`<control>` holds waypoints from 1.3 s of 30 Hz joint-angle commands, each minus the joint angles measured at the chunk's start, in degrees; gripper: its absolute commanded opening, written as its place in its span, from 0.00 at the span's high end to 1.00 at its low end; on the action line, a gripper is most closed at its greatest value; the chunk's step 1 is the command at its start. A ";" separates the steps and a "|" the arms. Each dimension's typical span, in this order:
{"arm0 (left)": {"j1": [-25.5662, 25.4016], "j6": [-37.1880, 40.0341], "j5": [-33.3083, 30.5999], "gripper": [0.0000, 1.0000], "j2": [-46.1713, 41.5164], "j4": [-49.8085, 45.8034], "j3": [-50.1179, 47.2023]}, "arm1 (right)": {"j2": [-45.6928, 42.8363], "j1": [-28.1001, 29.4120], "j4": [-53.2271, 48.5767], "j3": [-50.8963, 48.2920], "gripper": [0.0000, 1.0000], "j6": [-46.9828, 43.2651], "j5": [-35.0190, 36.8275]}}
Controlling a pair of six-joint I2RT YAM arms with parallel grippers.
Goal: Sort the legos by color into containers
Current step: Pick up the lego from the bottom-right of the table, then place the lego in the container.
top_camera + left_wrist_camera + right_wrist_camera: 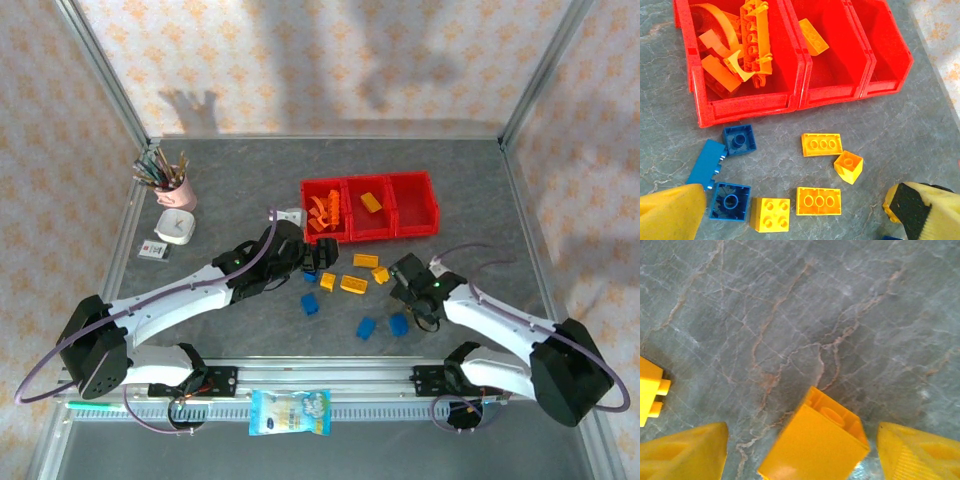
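I am keeping nothing clamped: my right gripper (802, 440) is standing open around a yellow brick (812, 445), low in the middle of the right wrist view. The brick is sitting between my fingers (685, 452), clear of the left one and just beside the right one. It is lying skewed, one corner pointing up the frame, so I am judging that closing will twist it square. Another yellow piece (650, 390) is lying at the left edge.

The top view is giving me the heading: the red bins (396, 232) are lying up and slightly left of this gripper, the middle one already holding a yellow block (371, 202).

My left gripper (795, 212) is hanging wide open over loose blue bricks (739, 140), nearer the left bin of orange pieces (740, 45).
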 commanded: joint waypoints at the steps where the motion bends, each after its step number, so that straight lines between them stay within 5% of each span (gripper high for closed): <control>1: -0.49 0.58 -1.89 0.01 -0.17 -0.55 0.30 | 0.95 0.29 4.46 0.88 0.30 -0.66 1.30; 22: -0.35 -0.91 -3.96 0.01 -0.45 -1.60 0.41 | 5.01 0.20 4.80 3.09 0.72 -8.77 0.59; 30: 1.58 -2.30 -5.40 0.01 -2.79 -3.11 0.72 | 8.65 -0.30 3.37 18.10 0.74 -18.88 3.78; 39: 5.64 -3.09 -7.10 0.01 -6.44 -4.37 -0.17 | 22.65 -1.51 10.49 35.25 0.73 -31.82 -0.41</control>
